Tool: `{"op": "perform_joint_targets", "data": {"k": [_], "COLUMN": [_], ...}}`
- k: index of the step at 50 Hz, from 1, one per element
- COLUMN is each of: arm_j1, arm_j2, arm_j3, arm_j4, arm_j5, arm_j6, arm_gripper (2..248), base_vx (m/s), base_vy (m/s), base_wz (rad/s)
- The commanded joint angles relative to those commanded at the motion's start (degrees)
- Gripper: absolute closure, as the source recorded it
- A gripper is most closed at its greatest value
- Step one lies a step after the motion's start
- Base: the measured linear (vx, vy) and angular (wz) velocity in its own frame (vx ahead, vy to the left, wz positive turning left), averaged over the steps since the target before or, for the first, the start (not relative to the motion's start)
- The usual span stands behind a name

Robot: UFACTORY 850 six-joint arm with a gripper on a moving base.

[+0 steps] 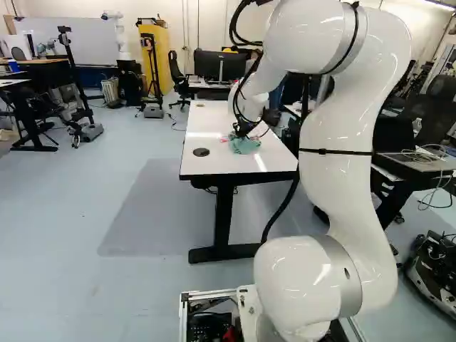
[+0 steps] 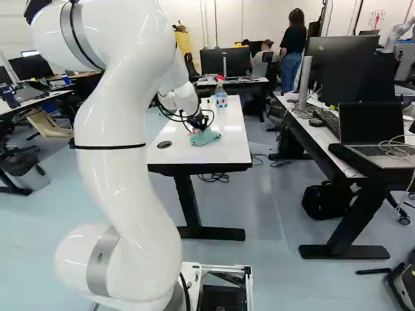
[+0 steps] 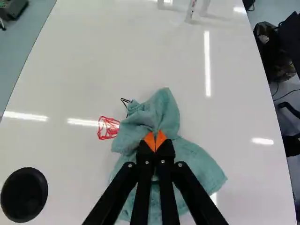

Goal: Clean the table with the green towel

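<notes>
Towel (image 1: pixel 244 146) expected limp, light

Left base view: it is bunched on the worktop (image 1: pixel 214 115) near the black disc (image 1: pixel 201 152). Right base view: it is laid slack. Wrist view: its gathered fold (image 3: pixel 164 112), best for gripping, is pinched by the claw (image 3: pixel 155 141).

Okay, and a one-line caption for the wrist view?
Fingers pinching the green towel on the white table, with a red scribble and black marks at its edge.
</notes>
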Motion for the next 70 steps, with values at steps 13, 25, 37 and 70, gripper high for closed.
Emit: {"op": "perform_joint_targets", "data": {"k": [13, 25, 37, 70], "arm_j1": [2.09, 4.02, 5.66, 3.63], "arm_j2": [-0.73, -0.75, 0.54, 6.44], "arm_j3": [-0.96, -1.0, 0.7, 8.26], "arm_j4": [0.0, 0.0, 0.0, 0.0], "arm_j5": [0.0, 0.0, 0.0, 0.0], "arm_j6": [0.0, 0.0, 0.0, 0.0], "arm_gripper": [229, 229, 229, 229], "base_vx": [0.0, 0.0, 0.0, 0.0], "base_vy": [0.0, 0.0, 0.0, 0.0], "base_wz": [0.0, 0.0, 0.0, 0.0]}}
